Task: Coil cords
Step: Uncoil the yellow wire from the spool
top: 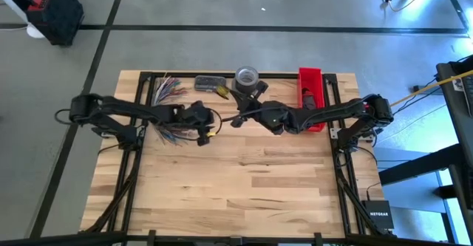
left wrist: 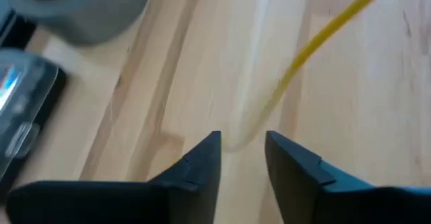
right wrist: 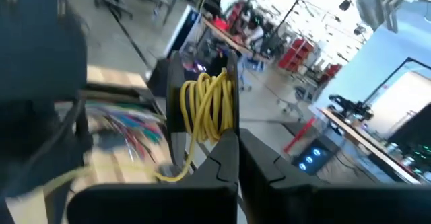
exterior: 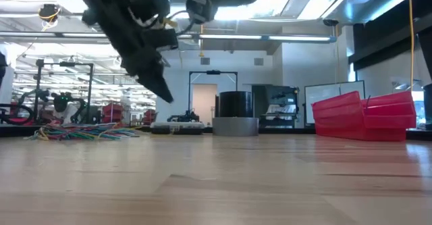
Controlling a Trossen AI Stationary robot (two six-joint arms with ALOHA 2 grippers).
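Cords (top: 168, 91) lay tangled upper left of high view, awaiting coiling. Left gripper (left wrist: 242, 153) just right of them, jaws narrowly parted, yellow wire (left wrist: 316, 39) running between, probably just released. Right gripper (right wrist: 237, 158) mid-frame, pinched shut beside yellow coil (right wrist: 207, 106), apparently holding up its black spool.

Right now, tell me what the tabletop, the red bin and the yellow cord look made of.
Tabletop: wood, butcher-block style; joined pale planks with visible grain, satin finish.
Red bin: probably moulded plastic; uniform glossy red with stepped walls.
Yellow cord: likely plastic-sheathed wire; smooth, thin and bent into loops. What lies inside it cannot be seen.
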